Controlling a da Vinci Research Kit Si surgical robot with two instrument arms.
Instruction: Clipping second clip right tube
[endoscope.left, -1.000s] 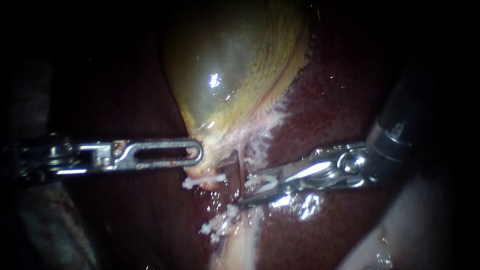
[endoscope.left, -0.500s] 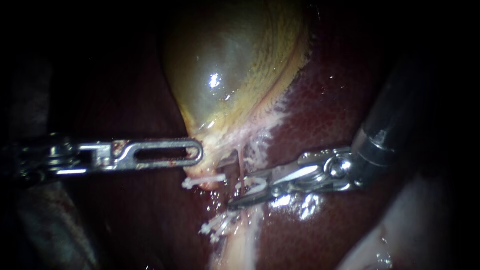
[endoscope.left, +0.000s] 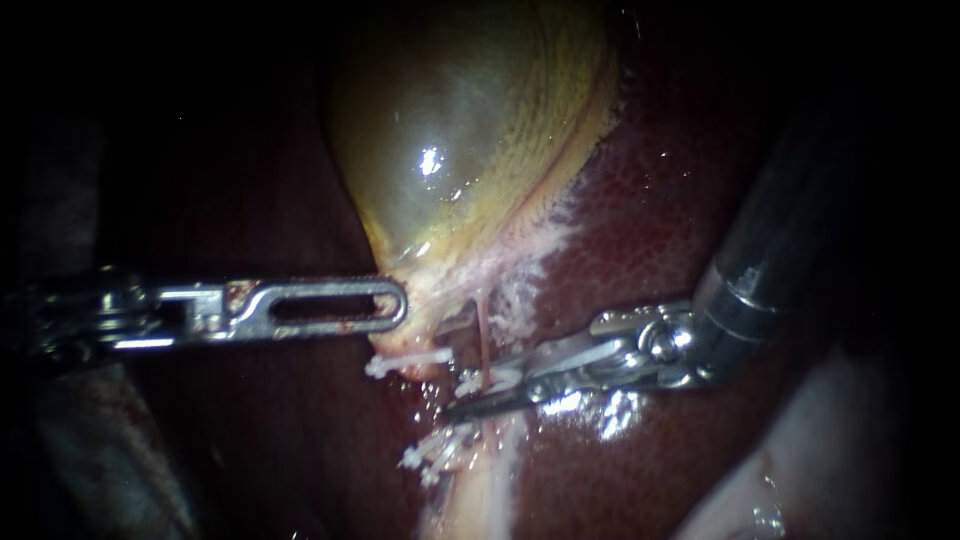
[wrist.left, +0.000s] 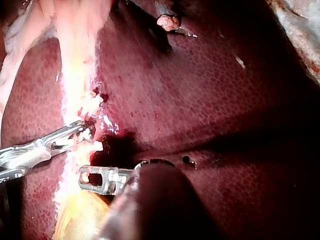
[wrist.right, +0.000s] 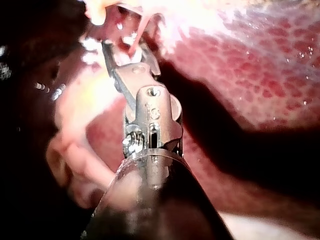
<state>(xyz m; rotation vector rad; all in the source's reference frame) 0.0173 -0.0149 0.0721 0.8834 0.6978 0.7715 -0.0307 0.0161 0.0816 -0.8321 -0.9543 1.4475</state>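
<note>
My right instrument's (endoscope.left: 470, 392) steel pincer grips a white clip (endoscope.left: 468, 380) across the thin pink right tube (endoscope.left: 483, 335) (running twelve-to-six).

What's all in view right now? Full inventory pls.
gallbladder: 1, yellow-green, top centre
liver: 1, dark red, around and under it
tube: 1, pinkish, running down from gallbladder neck
upper clip: 1, white, left of tube
lower clips: white cluster, count unclear, below tube
held clip: 1, white, at the tube
pale tissue: 1 strip, whitish, bottom centre
left tool: 1, steel, tip at gallbladder neck
right tool: 1, steel, jaws open around held clip, straddling tube
</note>
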